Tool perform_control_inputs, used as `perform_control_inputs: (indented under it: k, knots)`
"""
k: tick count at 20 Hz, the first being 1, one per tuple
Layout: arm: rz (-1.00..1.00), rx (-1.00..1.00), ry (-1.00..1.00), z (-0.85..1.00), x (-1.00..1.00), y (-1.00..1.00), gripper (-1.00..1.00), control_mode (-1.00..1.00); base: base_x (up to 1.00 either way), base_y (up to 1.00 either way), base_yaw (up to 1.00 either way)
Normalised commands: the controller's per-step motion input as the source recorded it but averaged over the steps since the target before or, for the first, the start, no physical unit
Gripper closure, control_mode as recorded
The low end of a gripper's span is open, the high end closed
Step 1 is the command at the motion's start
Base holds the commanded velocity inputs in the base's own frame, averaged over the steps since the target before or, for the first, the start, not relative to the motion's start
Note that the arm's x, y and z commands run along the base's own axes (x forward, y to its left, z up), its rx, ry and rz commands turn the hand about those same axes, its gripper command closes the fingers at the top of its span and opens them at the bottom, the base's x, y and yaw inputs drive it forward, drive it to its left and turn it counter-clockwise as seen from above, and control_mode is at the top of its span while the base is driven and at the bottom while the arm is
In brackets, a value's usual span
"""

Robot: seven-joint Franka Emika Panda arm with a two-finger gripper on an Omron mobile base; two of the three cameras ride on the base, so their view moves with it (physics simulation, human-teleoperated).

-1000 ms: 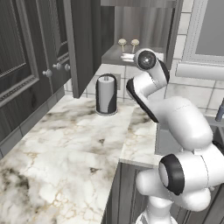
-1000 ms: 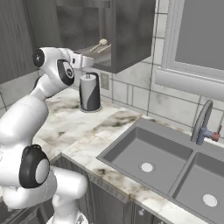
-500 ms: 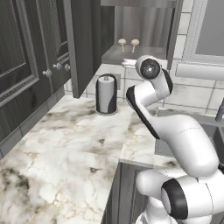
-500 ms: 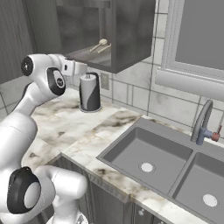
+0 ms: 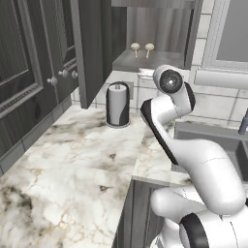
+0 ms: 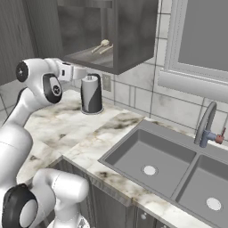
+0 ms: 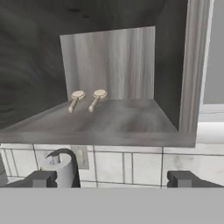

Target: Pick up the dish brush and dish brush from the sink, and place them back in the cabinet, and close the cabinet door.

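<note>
side by side, both dish brushes (image 7: 86,100) lie handles-forward in the cabinet (image 7: 113,120); tool (image 7: 111,178) spread apart.

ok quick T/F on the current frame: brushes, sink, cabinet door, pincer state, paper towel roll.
1. Both dish brushes lie side by side on the cabinet floor. True.
2. The sink still holds one brush. False: the basins show just their white drains.
3. The cabinet door is shut. False: it stands open, the inside is in plain sight.
4. The pincer is open and holds nothing. True.
5. The paper towel roll lies on its side. False: it stands upright on the counter.
</note>
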Motion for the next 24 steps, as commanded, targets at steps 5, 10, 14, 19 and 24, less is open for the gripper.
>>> perform_control_inputs:
  k: [5, 10, 14, 19, 24]
  knots:
    - [0.0, 0.0, 0.0, 0.03, -0.39, 0.02, -1.0, -1.0, 0.0, 0.0, 0.0]
    - [0.01, 0.0, 0.0, 0.0, -0.46, 0.25, -1.0, -1.0, 0.0, 0.0, 0.0]
    - [0.0, -0.01, 0.0, 0.04, -0.5, 0.39, -1.0, -1.0, 0.0, 0.0, 0.0]
    - [0.0, 0.0, 0.0, 0.0, -0.43, 0.39, -1.0, -1.0, 0.0, 0.0, 0.0]
    - [0.0, 0.0, 0.0, 0.06, -0.39, 0.35, -1.0, -1.0, 0.0, 0.0, 0.0]
